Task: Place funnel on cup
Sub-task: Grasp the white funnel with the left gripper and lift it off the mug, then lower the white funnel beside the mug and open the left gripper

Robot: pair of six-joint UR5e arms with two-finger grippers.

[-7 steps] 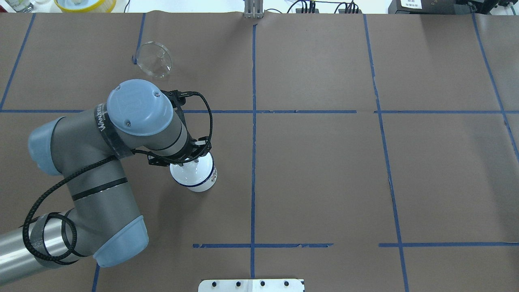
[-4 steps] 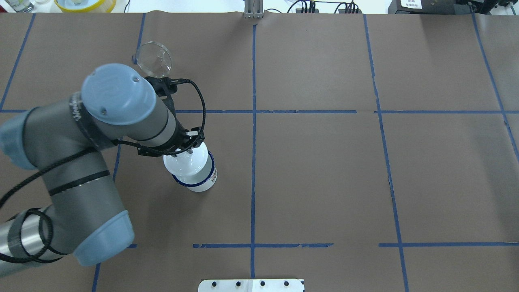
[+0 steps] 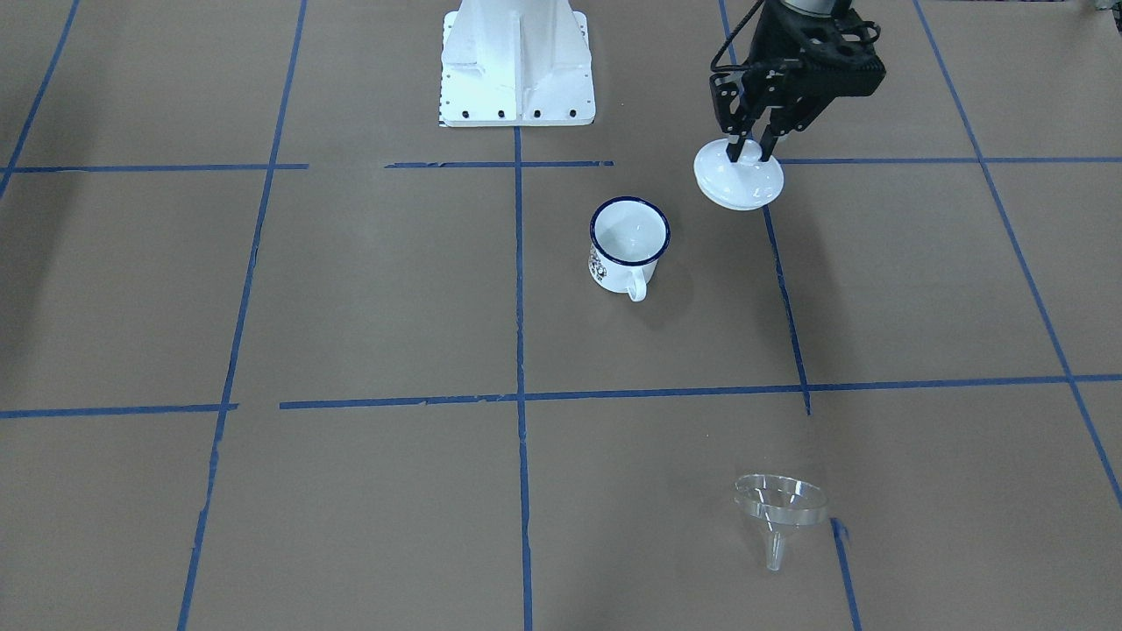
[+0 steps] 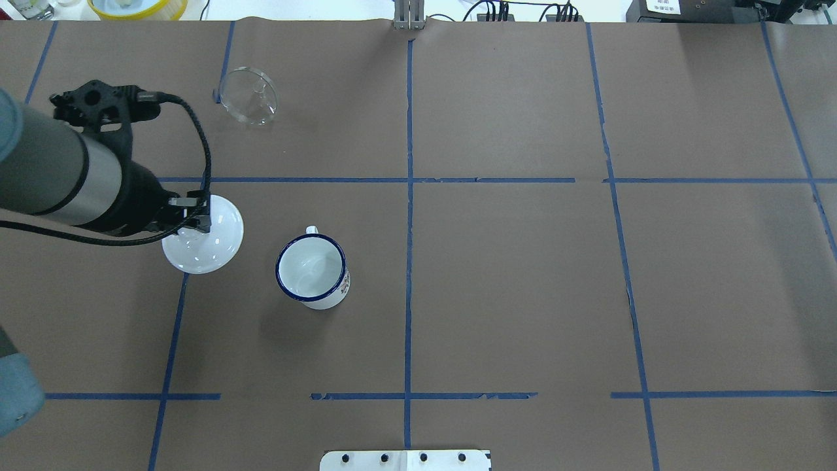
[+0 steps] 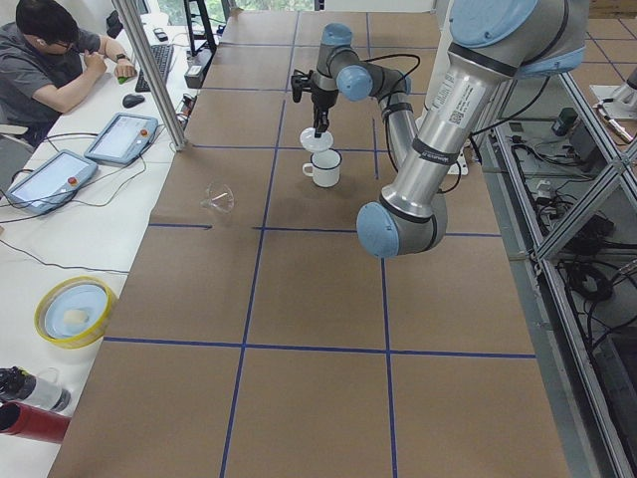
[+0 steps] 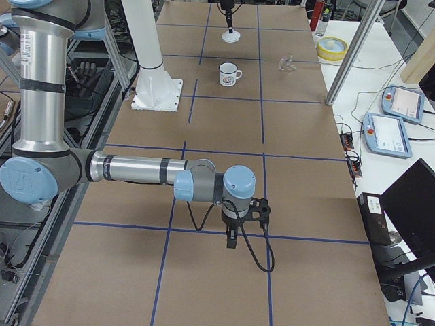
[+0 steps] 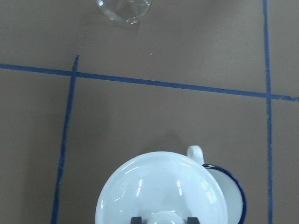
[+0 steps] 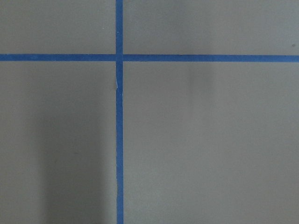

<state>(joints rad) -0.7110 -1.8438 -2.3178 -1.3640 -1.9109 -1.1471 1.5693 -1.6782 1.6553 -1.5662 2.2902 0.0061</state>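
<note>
The clear funnel (image 4: 248, 96) lies on its side at the far left of the table, also in the front view (image 3: 780, 504) and at the top of the left wrist view (image 7: 124, 8). The white mug with a blue rim (image 4: 311, 270) stands upright and uncovered (image 3: 628, 243). My left gripper (image 4: 196, 222) is shut on the knob of a round white domed lid (image 4: 206, 239) and holds it above the table, to the left of the mug (image 3: 739, 182). My right gripper (image 6: 232, 241) shows only in the exterior right view, low over the table; I cannot tell if it is open.
The white robot base plate (image 3: 515, 61) sits at the near table edge. A yellow bowl (image 4: 137, 6) stands beyond the far left edge. An operator (image 5: 55, 60) sits at a side desk. Blue tape lines grid the brown table.
The left gripper has lifted the white lid off the mug and carried it to the left. The mug now stands open. The funnel has not moved.
</note>
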